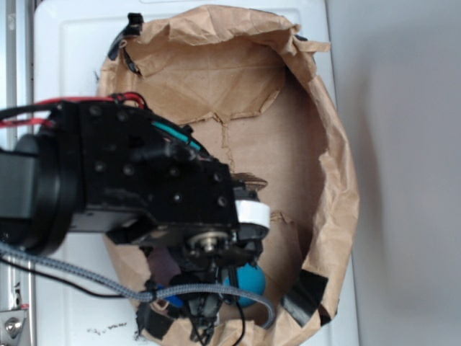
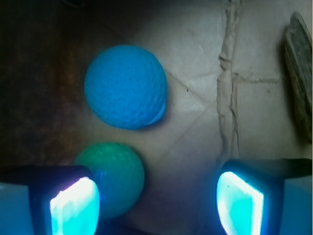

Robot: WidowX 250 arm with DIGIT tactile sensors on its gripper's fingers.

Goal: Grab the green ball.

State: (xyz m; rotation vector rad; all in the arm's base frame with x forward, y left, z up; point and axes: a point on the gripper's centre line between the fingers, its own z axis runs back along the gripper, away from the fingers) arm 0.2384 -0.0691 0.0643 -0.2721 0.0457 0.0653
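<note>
In the wrist view the green ball (image 2: pixel 115 174) lies on the brown paper floor, close against the inner side of the left fingertip (image 2: pixel 76 208) and partly behind it. A larger blue ball (image 2: pixel 126 86) rests just beyond it. My gripper (image 2: pixel 156 205) is open, jaws wide apart, with bare paper between the green ball and the right fingertip (image 2: pixel 239 203). In the exterior view the arm (image 1: pixel 144 184) hangs over the open paper bag (image 1: pixel 328 144), and the green ball (image 1: pixel 248 281) shows beneath it. The blue ball is mostly hidden there.
The bag's crumpled walls rise all round, with black tape (image 1: pixel 306 295) at its near rim. A white surface (image 1: pixel 68 58) lies under the bag. A dark flat scrap (image 2: pixel 299 73) and a raised paper seam (image 2: pixel 226 88) sit to the right in the wrist view.
</note>
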